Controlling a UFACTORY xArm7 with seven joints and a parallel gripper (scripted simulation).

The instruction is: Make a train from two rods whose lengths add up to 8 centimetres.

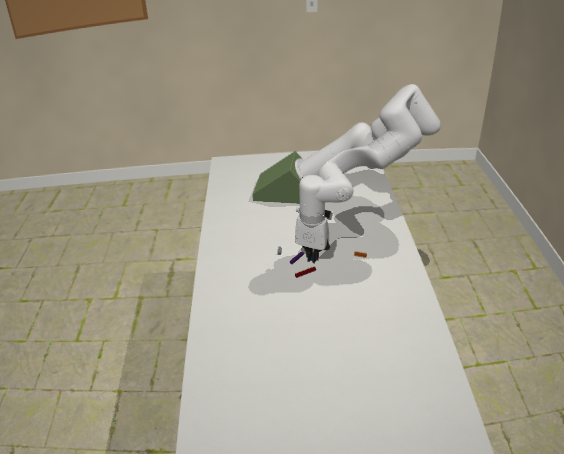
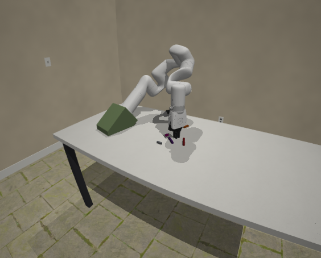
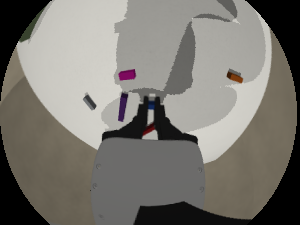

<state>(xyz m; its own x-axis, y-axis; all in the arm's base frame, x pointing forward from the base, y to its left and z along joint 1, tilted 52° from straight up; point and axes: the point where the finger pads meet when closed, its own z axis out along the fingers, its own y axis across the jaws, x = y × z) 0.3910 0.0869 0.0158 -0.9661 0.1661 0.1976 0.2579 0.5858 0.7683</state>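
Your claw (image 1: 312, 260) (image 2: 176, 137) (image 3: 151, 103) is clamped on the blue rod (image 3: 151, 105), and the likeliest trouble is a slip or twist, because so short a piece gives the fingers little to grip. If you mean to join it to the red rod (image 1: 305, 272) (image 2: 184, 141) (image 3: 149, 129), which makes the needed eight, watch your heading: the red one lies at a slant, so without matching that turn you could set the blue one crooked or off line. Come down too close and the fingers could nudge the red rod away; stop short and the gap may be too wide. The purple rod (image 1: 296, 258) (image 2: 171, 140) (image 3: 123, 107) lies just beside the claw, so a sideways swing while low could knock it, perhaps into the magenta rod (image 2: 167, 135) (image 3: 127, 75) near it. As for where things lie, the blue rod sits between the fingertips, and the red one is near them, apart from the purple. You can't tell from these views whether the blue rod is off the table.
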